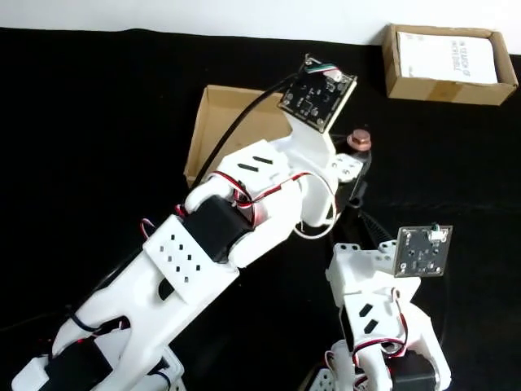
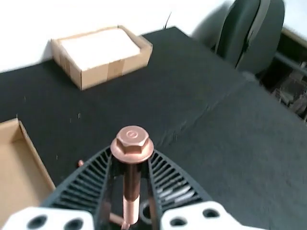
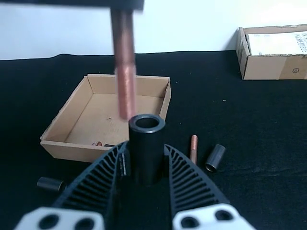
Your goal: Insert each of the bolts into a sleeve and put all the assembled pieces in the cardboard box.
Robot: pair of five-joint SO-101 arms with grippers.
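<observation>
Above tabletop [image 3: 249, 120], left pincer [image 2: 130, 160] clamps copper hex-head bolt [image 2: 132, 141]; right pincer [image 3: 145, 153] clamps upright black cylindrical sleeve [image 3: 146, 139]. Likely insertion step: centre tip, lower.

Copper bolt [image 2: 132, 142]; black sleeve [image 3: 146, 149]; brown cardboard box [image 3: 72, 149]; black table [image 1: 98, 106].

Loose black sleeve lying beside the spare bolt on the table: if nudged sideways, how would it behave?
The sleeve is a short tube lying on its side, so it would probably roll rather than slide. It looks rigid, unlikely to deform. The black cloth under it may slow the roll.
</observation>
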